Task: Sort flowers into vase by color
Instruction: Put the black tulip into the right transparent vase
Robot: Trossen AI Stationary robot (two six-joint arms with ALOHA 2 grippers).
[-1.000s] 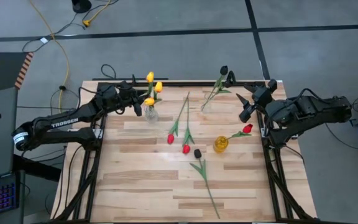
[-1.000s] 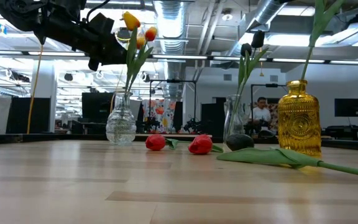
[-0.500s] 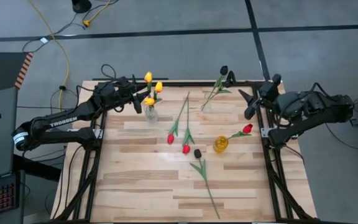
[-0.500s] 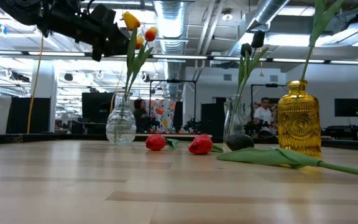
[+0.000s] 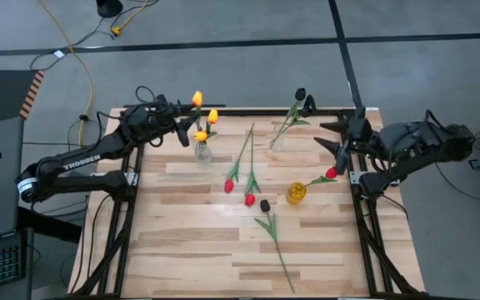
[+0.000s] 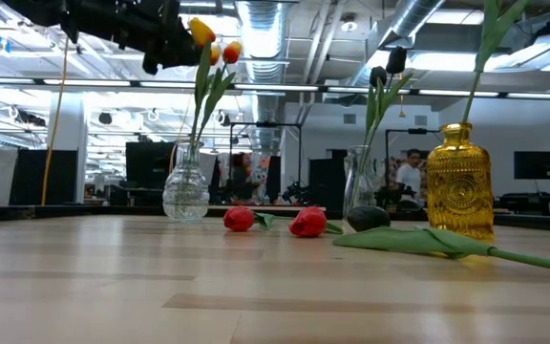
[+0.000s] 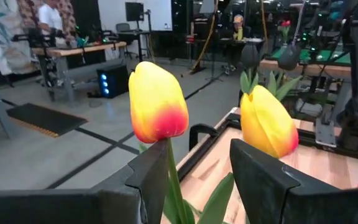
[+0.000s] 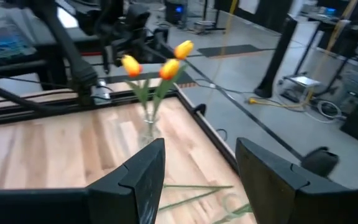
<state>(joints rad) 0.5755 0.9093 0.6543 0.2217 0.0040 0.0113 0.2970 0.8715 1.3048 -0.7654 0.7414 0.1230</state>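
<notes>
Flowers are distributed over the table as follows. Three yellow tulips stand in a clear vase near the far left corner. Two near-black tulips stand in a second clear vase near the far edge. One red tulip leans from the amber vase toward the right edge. Two red tulips and a dark tulip lie flat at the centre. The left gripper hovers beside the yellow heads, jaws apart, gripping nothing. The right gripper waits over the right edge, jaws apart and empty.
</notes>
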